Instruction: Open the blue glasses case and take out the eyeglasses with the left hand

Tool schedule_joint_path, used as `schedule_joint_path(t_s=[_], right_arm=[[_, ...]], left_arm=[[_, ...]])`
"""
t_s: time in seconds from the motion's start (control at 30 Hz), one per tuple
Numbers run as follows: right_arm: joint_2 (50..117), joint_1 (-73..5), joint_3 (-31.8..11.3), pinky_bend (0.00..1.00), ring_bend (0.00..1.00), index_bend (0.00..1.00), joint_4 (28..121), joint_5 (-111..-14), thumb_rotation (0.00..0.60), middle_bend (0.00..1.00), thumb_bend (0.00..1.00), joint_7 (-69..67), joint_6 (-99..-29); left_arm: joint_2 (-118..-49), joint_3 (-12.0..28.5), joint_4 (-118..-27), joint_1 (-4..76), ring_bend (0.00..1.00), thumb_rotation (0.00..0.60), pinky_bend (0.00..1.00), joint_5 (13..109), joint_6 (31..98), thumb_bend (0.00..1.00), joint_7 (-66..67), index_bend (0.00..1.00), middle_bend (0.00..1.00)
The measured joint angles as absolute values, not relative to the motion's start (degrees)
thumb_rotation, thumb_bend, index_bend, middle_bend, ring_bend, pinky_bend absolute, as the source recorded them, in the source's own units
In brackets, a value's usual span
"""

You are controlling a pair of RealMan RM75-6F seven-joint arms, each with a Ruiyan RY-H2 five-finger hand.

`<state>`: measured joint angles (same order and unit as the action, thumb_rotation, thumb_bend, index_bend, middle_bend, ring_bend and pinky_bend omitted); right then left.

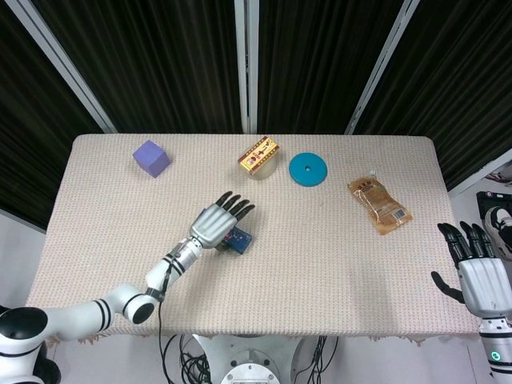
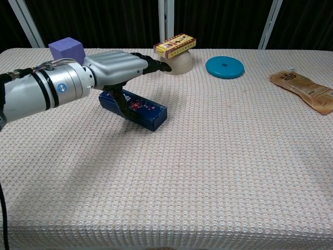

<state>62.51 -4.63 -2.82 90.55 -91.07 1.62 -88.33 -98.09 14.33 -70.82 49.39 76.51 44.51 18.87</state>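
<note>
The blue glasses case (image 1: pixel 238 239) (image 2: pixel 148 112) lies closed on the table, turned at a slant, its right end nearer the front. My left hand (image 1: pixel 214 224) (image 2: pixel 117 67) hovers over its left half with the fingers stretched out flat above it. The thumb reaches down and touches the case's near side. Most of the case is hidden under the hand in the head view. No eyeglasses are visible. My right hand (image 1: pixel 478 276) stands off the table's right front corner, fingers straight and apart, holding nothing.
A purple cube (image 1: pixel 151 158) (image 2: pixel 66 49) sits at the back left. A yellow box (image 1: pixel 258 154) (image 2: pixel 175 44) rests on an upturned bowl (image 2: pixel 176 63) at the back middle. Beside it lies a teal disc (image 1: pixel 309 170) (image 2: pixel 225 66). A brown packet (image 1: pixel 379 205) (image 2: pixel 304 91) lies right.
</note>
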Motion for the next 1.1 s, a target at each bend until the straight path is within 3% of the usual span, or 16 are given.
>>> schedule_joint_path(t_s=[0.2,0.33,0.63,0.93,1.1], right_arm=[[63.1,-4.7,-2.8,0.0,0.0,0.0,89.5,-91.0,0.6,0.13,0.19,0.7,-88.1],[63.6,-4.9,-2.7,0.0,0.0,0.0,88.9,-91.2,0.6,0.13,0.19,0.3,-87.8],[63.7,-4.7,-2.6,0.0,0.0,0.0,88.4,-90.9,0.6,0.13,0.19,-0.3,-87.8],[63.9,-4.5,-2.6,0.0,0.0,0.0,87.9,-90.5,0.6,0.13,0.19,-0.9,-87.7],[64.0,-4.5,-2.6,0.0,0.0,0.0,87.8,-90.4,0.6,0.13,0.19,-0.9,-87.5]], left_arm=[[-95.6,14.4,-74.4,47.9,0.0,0.6,0.0,72.2,45.3,0.1,19.0,0.19,0.16],[-92.4,12.6,-77.3,47.2,0.03,0.6,0.02,73.2,46.0,0.19,18.6,0.27,0.22],[-91.1,11.4,-77.0,49.9,0.04,0.6,0.02,70.8,42.9,0.25,20.5,0.29,0.24],[-91.7,10.4,-75.7,51.0,0.04,0.6,0.02,69.5,43.1,0.25,21.0,0.29,0.25],[-91.8,10.1,-75.4,51.4,0.06,0.6,0.02,69.3,43.5,0.31,20.6,0.33,0.28]])
